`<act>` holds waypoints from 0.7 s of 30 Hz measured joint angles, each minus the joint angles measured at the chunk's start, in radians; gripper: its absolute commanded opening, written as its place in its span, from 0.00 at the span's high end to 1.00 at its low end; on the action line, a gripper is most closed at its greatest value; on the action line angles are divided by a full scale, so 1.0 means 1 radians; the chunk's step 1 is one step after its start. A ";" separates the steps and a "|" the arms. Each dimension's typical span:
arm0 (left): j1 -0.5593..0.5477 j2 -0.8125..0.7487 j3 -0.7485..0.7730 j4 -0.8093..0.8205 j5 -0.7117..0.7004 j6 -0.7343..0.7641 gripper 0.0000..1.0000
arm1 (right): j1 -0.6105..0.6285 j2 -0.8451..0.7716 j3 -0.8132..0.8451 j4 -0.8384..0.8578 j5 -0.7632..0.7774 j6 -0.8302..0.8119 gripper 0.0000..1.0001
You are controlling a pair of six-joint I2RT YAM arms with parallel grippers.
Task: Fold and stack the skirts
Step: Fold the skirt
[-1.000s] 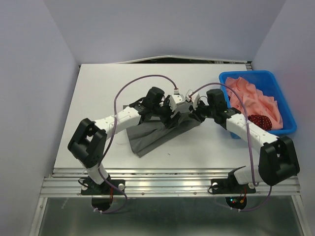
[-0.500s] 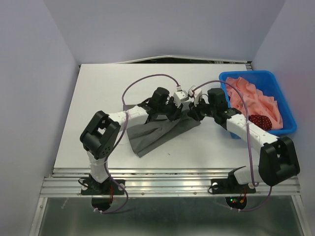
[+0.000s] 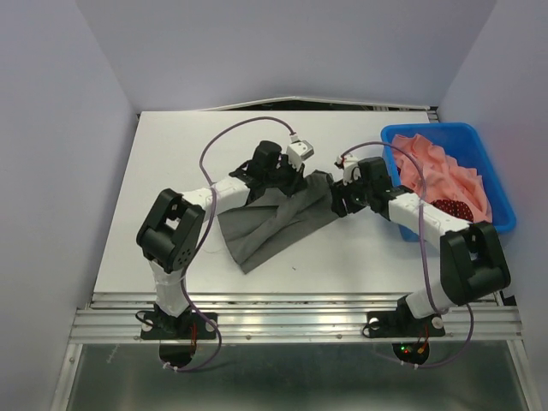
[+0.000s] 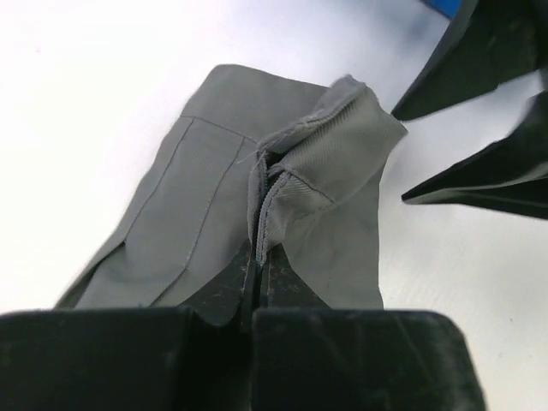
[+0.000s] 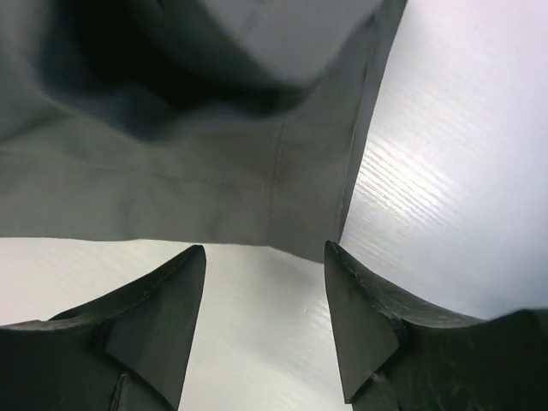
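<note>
The dark grey skirt lies partly folded on the white table. My left gripper is shut on the skirt's far right corner. In the left wrist view its jaws pinch a stitched seam of the grey skirt and hold that edge raised off the table. My right gripper stands open just right of that corner. In the right wrist view its jaws have nothing between them, and the skirt's hem hangs just ahead. The dark red dotted skirt lies in the blue bin.
The blue bin at the right edge of the table also holds a crumpled pink cloth. The right gripper's two dark fingers show close beside the held corner in the left wrist view. Walls enclose the table on the left, back and right.
The left gripper closed on the grey skirt's corner and drew it toward the far side. The right gripper opened and let go of the cloth.
</note>
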 measured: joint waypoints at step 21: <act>0.040 0.001 0.144 -0.074 -0.066 0.061 1.00 | -0.174 0.396 0.217 0.073 -0.100 0.333 0.40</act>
